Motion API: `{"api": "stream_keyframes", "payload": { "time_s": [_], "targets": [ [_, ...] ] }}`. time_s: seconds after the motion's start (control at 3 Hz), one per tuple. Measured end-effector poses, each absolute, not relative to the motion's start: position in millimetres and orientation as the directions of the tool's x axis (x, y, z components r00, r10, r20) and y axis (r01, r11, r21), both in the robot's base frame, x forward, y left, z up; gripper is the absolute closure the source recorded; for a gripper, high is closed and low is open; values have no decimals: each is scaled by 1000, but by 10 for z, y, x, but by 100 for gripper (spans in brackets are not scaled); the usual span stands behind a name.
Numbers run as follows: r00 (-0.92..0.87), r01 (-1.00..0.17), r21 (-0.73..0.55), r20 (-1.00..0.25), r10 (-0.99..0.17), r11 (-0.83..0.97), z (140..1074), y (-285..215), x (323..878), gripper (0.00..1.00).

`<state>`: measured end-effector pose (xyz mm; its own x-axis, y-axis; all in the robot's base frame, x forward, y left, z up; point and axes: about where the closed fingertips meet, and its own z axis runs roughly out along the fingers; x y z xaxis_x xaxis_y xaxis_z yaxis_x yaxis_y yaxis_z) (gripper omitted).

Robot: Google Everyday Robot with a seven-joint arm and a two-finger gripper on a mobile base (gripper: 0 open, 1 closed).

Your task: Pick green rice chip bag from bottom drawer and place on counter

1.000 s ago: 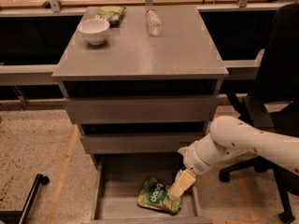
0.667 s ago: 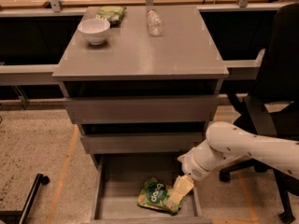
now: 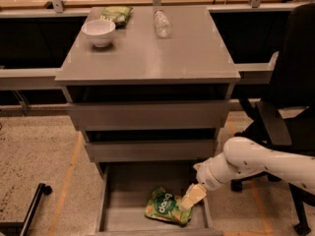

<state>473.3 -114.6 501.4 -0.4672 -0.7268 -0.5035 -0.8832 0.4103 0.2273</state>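
The green rice chip bag (image 3: pixel 166 206) lies flat on the floor of the open bottom drawer (image 3: pixel 123 200), right of its middle, round dark logo facing up. My gripper (image 3: pixel 191 198) reaches down from the white arm (image 3: pixel 256 161) on the right, its cream fingers at the bag's right edge and touching it. The grey counter (image 3: pixel 162 53) is the top of the cabinet, above the two closed drawers.
On the counter stand a white bowl (image 3: pixel 98 32), a pale green bag (image 3: pixel 116 14) at the back left and a clear plastic bottle (image 3: pixel 161 22) lying down. A black office chair (image 3: pixel 290 107) stands to the right of the cabinet. A black leg (image 3: pixel 29 208) lies on the floor at the left.
My gripper has gone lower into the drawer, reaching the right edge of the green bag. The bag has not moved.
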Motion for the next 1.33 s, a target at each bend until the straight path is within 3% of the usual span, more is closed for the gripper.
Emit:
{"api": "stream_keyframes", "payload": {
  "time_s": [0.67, 1.33],
  "targets": [
    [-537, -843, 305, -531, -655, 443, 4128, -1230, 5036, 0],
    [-544, -839, 303, -507, -669, 452, 4026, -1160, 4958, 0]
  ]
}}
